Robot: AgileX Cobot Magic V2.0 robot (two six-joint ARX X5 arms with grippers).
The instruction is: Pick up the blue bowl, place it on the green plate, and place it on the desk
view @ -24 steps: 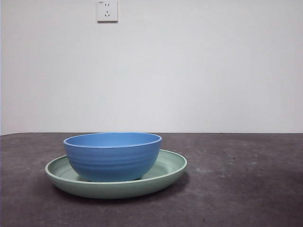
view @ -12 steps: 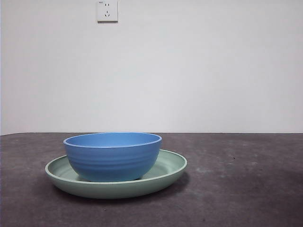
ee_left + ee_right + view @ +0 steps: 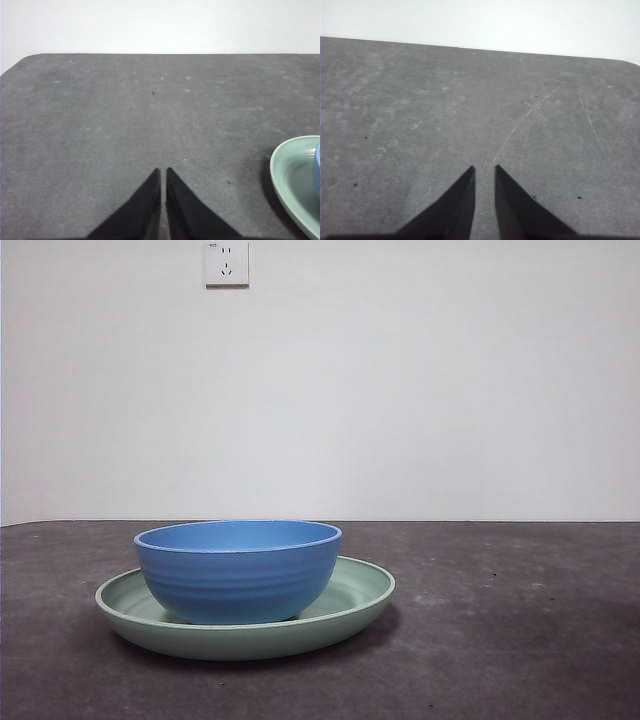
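The blue bowl [image 3: 238,575] stands upright inside the green plate [image 3: 365,592], left of centre on the desk [image 3: 510,640] in the front view. No gripper shows in that view. My left gripper [image 3: 163,170] hovers over bare desk, shut and holding nothing. The green plate's rim [image 3: 287,175] lies off to one side of it, with a sliver of the blue bowl [image 3: 317,170] at the picture's edge. My right gripper [image 3: 484,168] is shut too, with only a thin gap between its tips, over scratched desk [image 3: 545,115]. Neither bowl nor plate shows in the right wrist view.
A white wall with a socket [image 3: 226,262] rises behind the desk's far edge. The left wrist view shows a rounded corner of the desk [image 3: 25,60], and the right wrist view shows another rounded corner [image 3: 627,62].
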